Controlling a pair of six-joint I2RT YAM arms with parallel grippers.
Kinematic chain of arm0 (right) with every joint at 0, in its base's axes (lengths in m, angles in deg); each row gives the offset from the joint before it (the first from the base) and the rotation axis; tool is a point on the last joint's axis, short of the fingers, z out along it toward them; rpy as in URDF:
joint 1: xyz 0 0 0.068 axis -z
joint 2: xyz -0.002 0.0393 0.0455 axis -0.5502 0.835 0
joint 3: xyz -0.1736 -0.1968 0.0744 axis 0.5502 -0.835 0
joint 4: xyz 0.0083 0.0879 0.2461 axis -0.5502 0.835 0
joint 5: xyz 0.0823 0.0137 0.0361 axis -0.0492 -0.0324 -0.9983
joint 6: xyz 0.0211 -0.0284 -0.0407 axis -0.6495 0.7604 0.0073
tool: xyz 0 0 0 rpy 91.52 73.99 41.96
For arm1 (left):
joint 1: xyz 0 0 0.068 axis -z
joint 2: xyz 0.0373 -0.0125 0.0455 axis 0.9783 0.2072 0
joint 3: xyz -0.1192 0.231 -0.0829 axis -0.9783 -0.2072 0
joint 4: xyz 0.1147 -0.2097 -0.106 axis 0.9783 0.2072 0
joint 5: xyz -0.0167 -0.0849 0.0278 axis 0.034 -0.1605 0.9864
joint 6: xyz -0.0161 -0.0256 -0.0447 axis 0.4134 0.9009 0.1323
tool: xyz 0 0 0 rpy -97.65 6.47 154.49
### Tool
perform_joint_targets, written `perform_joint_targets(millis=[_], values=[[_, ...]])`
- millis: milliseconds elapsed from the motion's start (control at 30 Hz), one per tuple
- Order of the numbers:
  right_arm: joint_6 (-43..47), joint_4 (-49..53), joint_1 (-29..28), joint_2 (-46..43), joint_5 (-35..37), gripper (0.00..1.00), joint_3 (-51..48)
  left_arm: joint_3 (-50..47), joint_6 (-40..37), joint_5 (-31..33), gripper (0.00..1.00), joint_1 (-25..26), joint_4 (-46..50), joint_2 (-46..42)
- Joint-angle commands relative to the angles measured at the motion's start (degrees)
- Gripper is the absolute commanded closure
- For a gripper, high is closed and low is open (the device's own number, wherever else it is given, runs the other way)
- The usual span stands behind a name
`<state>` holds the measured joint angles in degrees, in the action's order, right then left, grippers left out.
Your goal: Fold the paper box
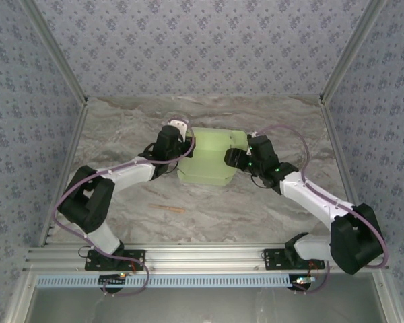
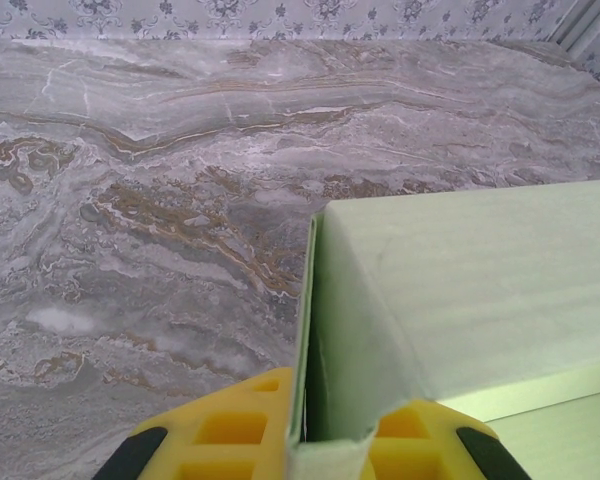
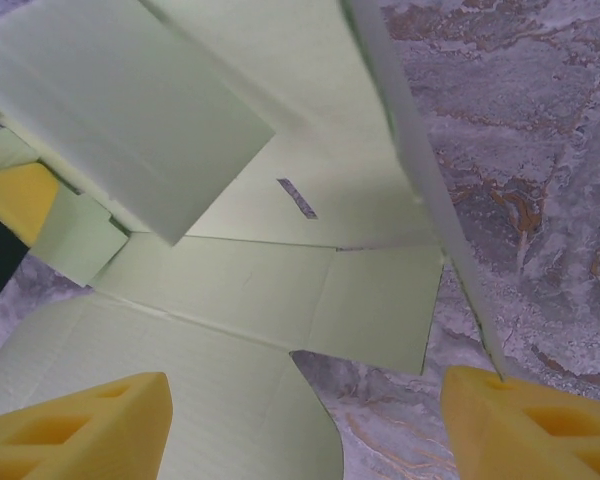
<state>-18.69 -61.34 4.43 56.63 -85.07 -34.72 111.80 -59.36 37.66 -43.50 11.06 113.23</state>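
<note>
Fold the paper box, mid-task. The paper box sat beyond the thin tan stick, on the side away from the arm bases and a little to the stick's right, apart from it.

Progress, as judged from the card: the fold was partly made. In the left wrist view one side wall stood upright and a broad panel was turned over it, forming a clean corner. In the right wrist view the other end was not yet formed: a rounded flap and a squared flap lay flat, and a narrow slot in the floor panel held no tab. Raising those flaps and locking the tabs appeared to be what was left.

Orientation: from above the outline looked nearly square, so the long axis was uncertain. It seemed to run roughly parallel to the stick, from one gripper toward the other, with the formed end pointing left and the open, unfolded end pointing right.

Hands: the left gripper, beyond the stick at the box's left end, was closed tight, pinching the upper edge of the upright wall between its yellow pads. The right gripper, beyond and right of the stick, stood wide apart over the flat flaps and held nothing; whether one pad brushed the wall edge could not be told.
</note>
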Motion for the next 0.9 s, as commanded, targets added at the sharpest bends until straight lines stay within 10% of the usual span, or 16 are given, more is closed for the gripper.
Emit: perform_joint_targets(millis=[0,867], values=[[-1.4,-1.9,0.5,0.7,1.6,0.27,0.1,0.0,-0.7,-0.1,1.0,0.7,-1.6,-2.5],[-12.1,-8.7,-4.0,4.1,16.2,0.28,0.3,1.3,0.4,1.2,1.0,2.8,-1.4,-2.4]])
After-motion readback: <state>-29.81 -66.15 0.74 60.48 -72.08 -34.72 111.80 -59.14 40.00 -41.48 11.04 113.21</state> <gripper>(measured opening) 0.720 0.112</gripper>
